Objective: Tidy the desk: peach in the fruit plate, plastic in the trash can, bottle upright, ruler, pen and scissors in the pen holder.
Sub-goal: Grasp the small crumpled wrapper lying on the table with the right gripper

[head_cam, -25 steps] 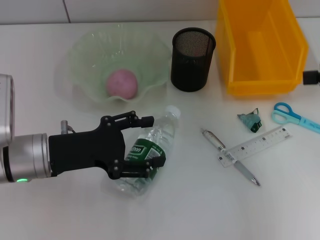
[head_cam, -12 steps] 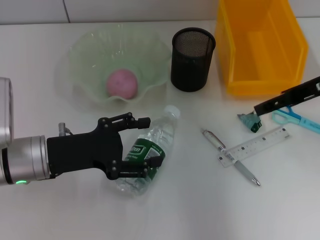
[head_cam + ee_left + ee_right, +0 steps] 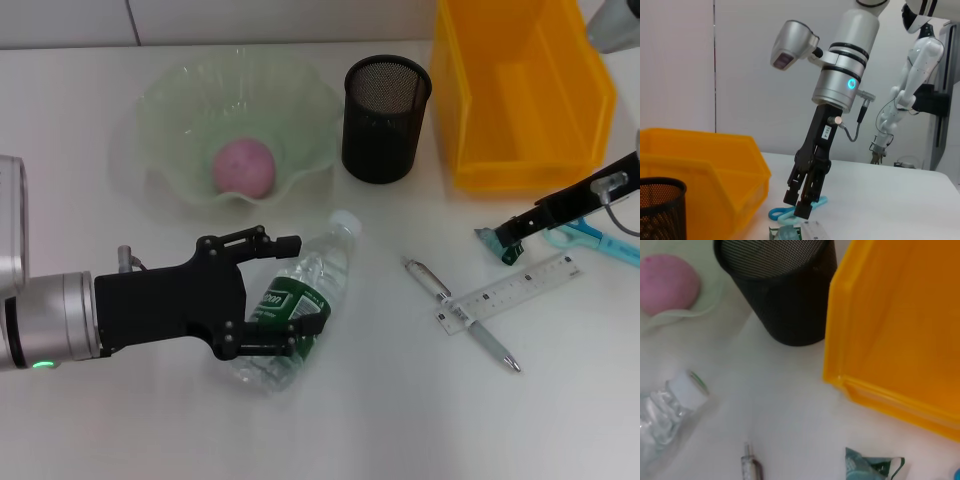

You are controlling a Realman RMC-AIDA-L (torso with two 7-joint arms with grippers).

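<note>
A clear bottle (image 3: 322, 268) with a green label lies on its side at the front left. My left gripper (image 3: 308, 282) is open and hovers above it. The pink peach (image 3: 245, 166) sits in the pale green fruit plate (image 3: 170, 100). The crumpled plastic (image 3: 491, 239) lies in front of the yellow trash can (image 3: 520, 90). My right gripper (image 3: 512, 230) hangs just over the plastic and looks open (image 3: 800, 206). The ruler (image 3: 520, 290) lies across the pen (image 3: 465, 328). Blue scissors (image 3: 588, 233) lie at the far right. The black mesh pen holder (image 3: 386, 118) stands upright with nothing visible inside.
The trash can (image 3: 900, 315) stands close beside the pen holder (image 3: 785, 290). The ruler and pen lie just in front of the plastic (image 3: 870, 467). The scissors (image 3: 782, 214) lie partly under the right arm. A second robot stands in the background of the left wrist view.
My right arm has come in from the right and reached over the plastic. My left gripper has stayed above the bottle, shifting only slightly.
</note>
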